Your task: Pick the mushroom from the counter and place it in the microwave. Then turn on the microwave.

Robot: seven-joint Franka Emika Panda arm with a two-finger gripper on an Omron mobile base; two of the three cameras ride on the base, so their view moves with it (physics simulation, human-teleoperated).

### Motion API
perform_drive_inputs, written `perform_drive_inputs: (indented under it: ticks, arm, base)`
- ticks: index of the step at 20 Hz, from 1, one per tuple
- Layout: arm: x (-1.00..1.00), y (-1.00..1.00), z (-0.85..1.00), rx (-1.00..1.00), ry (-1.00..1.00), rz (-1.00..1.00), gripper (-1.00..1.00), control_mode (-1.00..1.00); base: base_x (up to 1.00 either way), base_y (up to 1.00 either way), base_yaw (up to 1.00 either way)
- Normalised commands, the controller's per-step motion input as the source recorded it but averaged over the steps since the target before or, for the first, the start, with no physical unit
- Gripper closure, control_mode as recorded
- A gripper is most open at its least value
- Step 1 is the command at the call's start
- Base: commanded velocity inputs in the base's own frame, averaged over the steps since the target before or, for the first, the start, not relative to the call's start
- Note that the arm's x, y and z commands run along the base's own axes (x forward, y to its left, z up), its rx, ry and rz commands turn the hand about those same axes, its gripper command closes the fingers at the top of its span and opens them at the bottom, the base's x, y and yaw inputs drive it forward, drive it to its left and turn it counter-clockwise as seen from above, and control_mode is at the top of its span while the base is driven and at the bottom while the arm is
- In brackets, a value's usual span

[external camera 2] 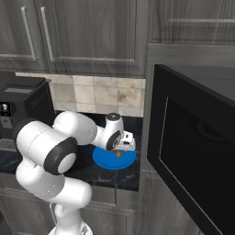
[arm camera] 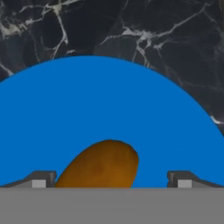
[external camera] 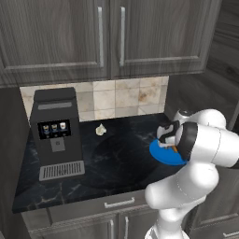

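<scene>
The orange-brown mushroom (arm camera: 101, 166) lies on a blue plate (arm camera: 100, 105) on the black counter (external camera: 116, 154). In the hand view my gripper (arm camera: 111, 180) is open just above it, one fingertip (arm camera: 39, 179) on each side of the mushroom. The right base view shows the hand (external camera 2: 123, 140) low over the plate (external camera 2: 103, 161), with the mushroom (external camera 2: 119, 154) peeking out beneath it. The microwave (external camera 2: 193, 151) stands to the right with its dark door swung open toward me.
A black coffee machine (external camera: 55, 133) stands at the counter's left. A small whitish lump (external camera: 100, 129) lies near the tiled backsplash. Dark wood-grain cabinets (external camera: 102, 37) hang above. The open microwave door (external camera 2: 183, 160) juts out right of the plate.
</scene>
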Motion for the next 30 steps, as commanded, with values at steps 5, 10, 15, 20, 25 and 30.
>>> perform_drive_inputs:
  ticks: [5,10,15,20,25,30]
  arm:
    - [0.00,0.00,-0.23,0.00,0.10,0.00,1.00,-1.00]
    - [0.00,0.00,-0.05,0.00,0.03,0.00,1.00,-1.00]
    - [-0.01,0.00,-0.01,0.00,0.00,0.00,1.00,-1.00]
    - [-0.23,0.00,0.00,0.00,0.00,0.00,1.00,-1.00]
    - [-0.42,0.00,0.08,0.00,0.00,0.00,1.00,-1.00]
    - [-0.27,0.00,0.31,0.00,-0.01,0.00,1.00,-1.00]
  base:
    - [0.00,0.00,0.00]
    - [0.00,0.00,0.00]
    - [0.00,0.00,0.00]
    - [0.00,0.00,0.00]
    - [0.00,0.00,0.00]
    - [0.00,0.00,0.00]
